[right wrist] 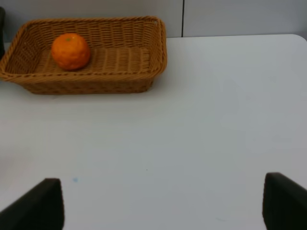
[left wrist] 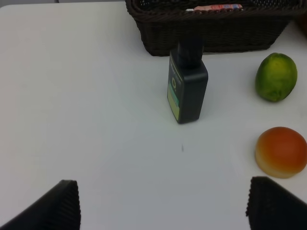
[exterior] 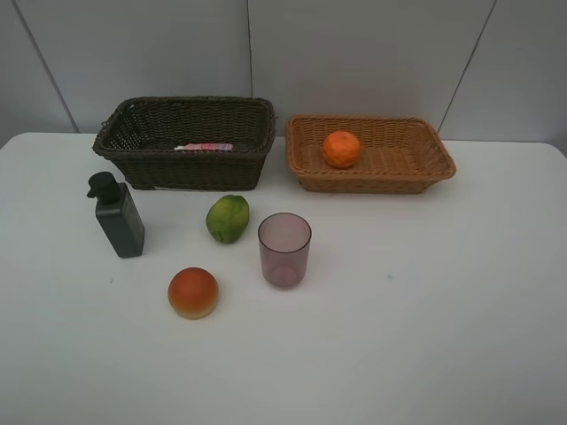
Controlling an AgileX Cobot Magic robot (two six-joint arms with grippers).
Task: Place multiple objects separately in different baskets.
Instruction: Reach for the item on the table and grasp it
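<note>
The dark brown basket (exterior: 142, 124) stands at the back left with the pink bottle (exterior: 205, 147) lying inside. The light tan basket (exterior: 425, 146) stands at the back right with the orange (exterior: 341, 149) in it. On the table stand the dark green pump bottle (exterior: 117, 215), the green fruit (exterior: 228, 218), the purple cup (exterior: 284, 249) and the red-orange peach-like fruit (exterior: 193, 292). Neither arm shows in the high view. My left gripper (left wrist: 163, 203) is open and empty, short of the pump bottle (left wrist: 187, 81). My right gripper (right wrist: 163, 203) is open and empty, short of the tan basket (right wrist: 144, 57).
The white table (exterior: 443, 310) runs back to a grey panelled wall (exterior: 354, 53). In the left wrist view the green fruit (left wrist: 276, 76) and the peach-like fruit (left wrist: 281, 151) lie beside the pump bottle, in front of the dark basket (left wrist: 211, 28).
</note>
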